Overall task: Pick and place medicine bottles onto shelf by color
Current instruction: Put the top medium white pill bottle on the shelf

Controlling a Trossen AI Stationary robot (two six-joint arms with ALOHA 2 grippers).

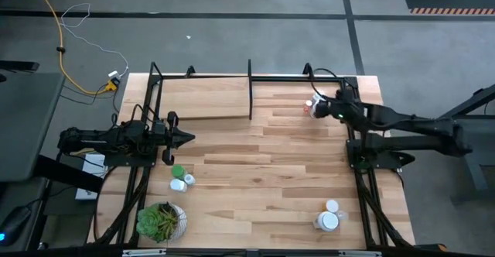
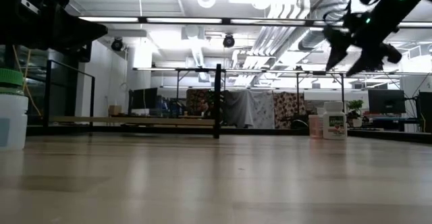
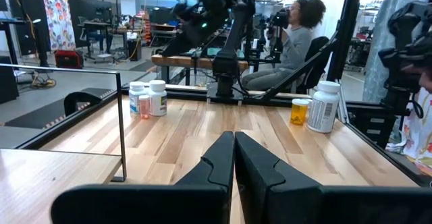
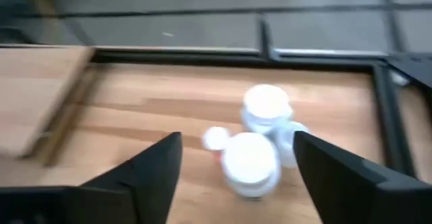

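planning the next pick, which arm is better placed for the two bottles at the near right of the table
Right. The white bottles lie on the right arm's side; its open gripper is free above the far bottles. The shut left gripper sits across the table.

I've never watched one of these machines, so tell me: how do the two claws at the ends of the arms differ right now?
The left gripper is shut, fingers pressed together; the right gripper stands open with a wide gap. The left gripper waits over bare wood at the table's left side; the right gripper hangs above a cluster of white-capped bottles near the far right corner. Both are dark, two-fingered, and hold nothing.
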